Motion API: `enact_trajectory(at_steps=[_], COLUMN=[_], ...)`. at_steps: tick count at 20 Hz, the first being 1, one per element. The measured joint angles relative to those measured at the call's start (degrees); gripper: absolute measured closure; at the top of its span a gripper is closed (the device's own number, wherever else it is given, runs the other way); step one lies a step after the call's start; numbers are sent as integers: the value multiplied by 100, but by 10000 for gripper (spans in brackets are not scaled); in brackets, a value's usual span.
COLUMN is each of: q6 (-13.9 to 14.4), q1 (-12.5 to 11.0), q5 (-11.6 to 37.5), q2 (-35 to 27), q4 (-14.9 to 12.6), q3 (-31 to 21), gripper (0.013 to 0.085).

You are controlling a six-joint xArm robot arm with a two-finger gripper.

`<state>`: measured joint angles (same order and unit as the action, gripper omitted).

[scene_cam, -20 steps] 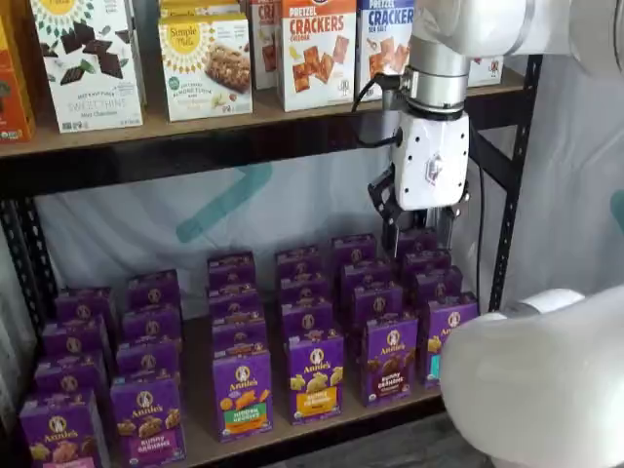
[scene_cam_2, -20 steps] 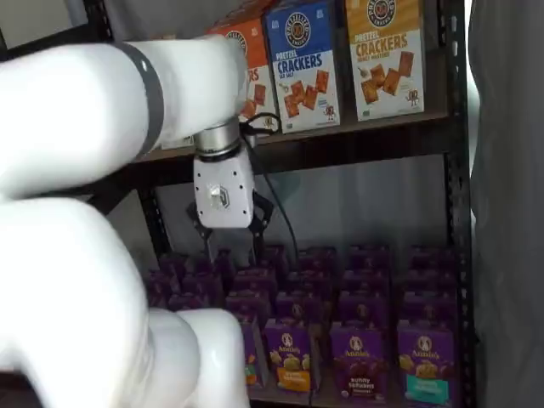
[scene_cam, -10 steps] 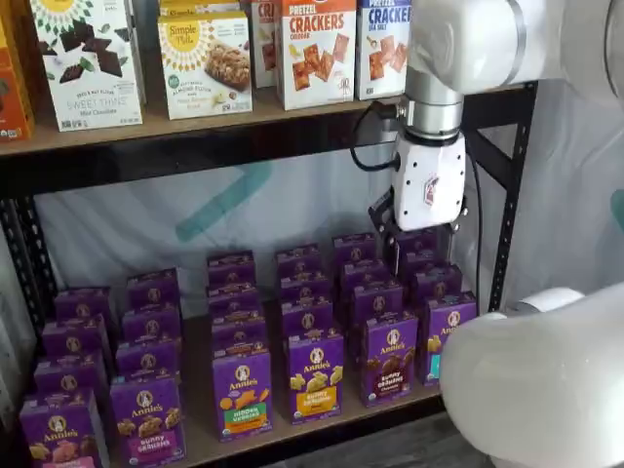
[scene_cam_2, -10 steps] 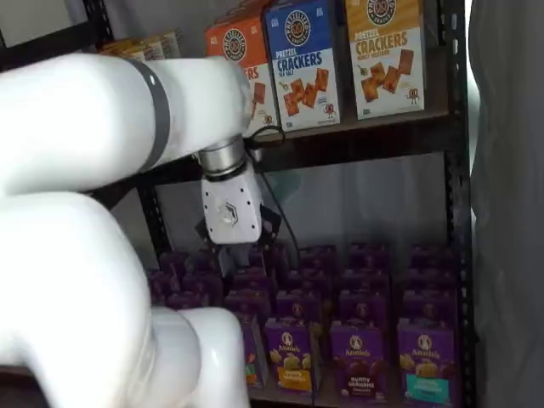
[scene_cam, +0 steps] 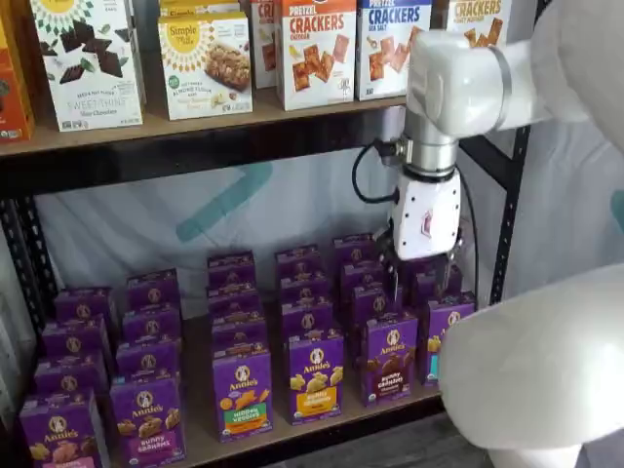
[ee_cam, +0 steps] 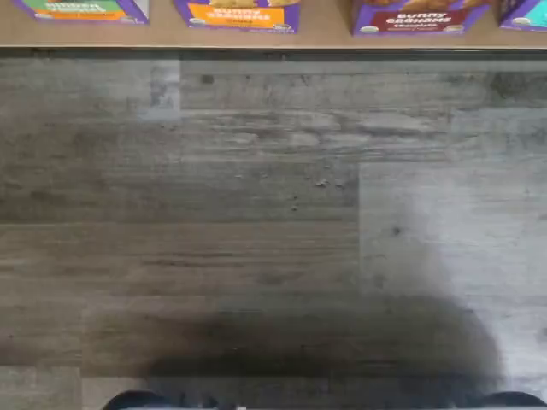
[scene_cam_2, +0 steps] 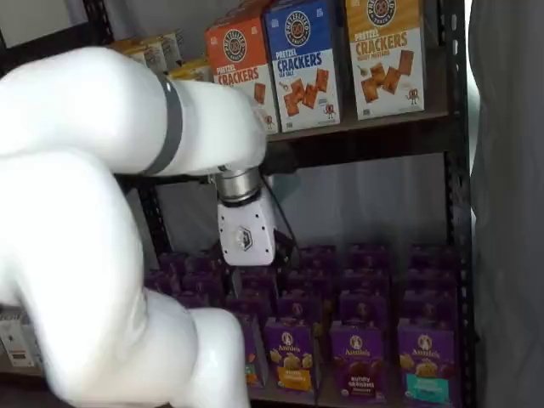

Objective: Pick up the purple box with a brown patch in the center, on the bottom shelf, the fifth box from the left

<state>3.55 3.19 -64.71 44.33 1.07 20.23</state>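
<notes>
The purple box (scene_cam: 390, 358) with the brown "Bunny Grahams" band stands upright at the front of the bottom shelf (scene_cam: 292, 429), second column from the right. It also shows in a shelf view (scene_cam_2: 359, 361) and, cut off at the frame's edge, in the wrist view (ee_cam: 416, 15). My gripper (scene_cam: 422, 278) hangs fingers-down over the floor in front of the shelf, above and in front of the front box. Its two black fingers stand apart with nothing between them. In a shelf view (scene_cam_2: 246, 234) only its white body shows clearly.
Other purple Annie's cartons fill the bottom shelf in rows, with an orange-yellow-banded one (scene_cam: 315, 377) left of the target and a teal-banded one (scene_cam: 441, 336) right of it. Cracker boxes (scene_cam: 317, 49) stand on the upper board. The rack's black post (scene_cam: 507, 214) is close on the right. Grey floor (ee_cam: 273, 222) lies below.
My gripper has come down a little in front of the rack, still over the floor, and the arm's upper link has swung aside.
</notes>
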Motion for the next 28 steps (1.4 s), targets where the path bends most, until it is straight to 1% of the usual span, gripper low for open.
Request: enact_trajectory(at_steps=[4, 7, 12, 18, 20, 24, 26, 28], q6=[-133, -228, -411, -601, -718, -883, -1023, -1034], q1=[-146, -253, -432, -646, -712, -852, -911, -986], q5=[579, 1164, 1991, 2931, 3202, 3741, 3968, 4169], q2=[-597, -1070, -1885, -2835, -3135, -3794, -4062, -4350], q4=[-50, -82, -89, -130, -76, -57, 28, -45], q3=[-92, -181, -189, -81, -31, 99, 150, 225], gripper=[130, 130, 130, 130, 130, 130, 130, 130])
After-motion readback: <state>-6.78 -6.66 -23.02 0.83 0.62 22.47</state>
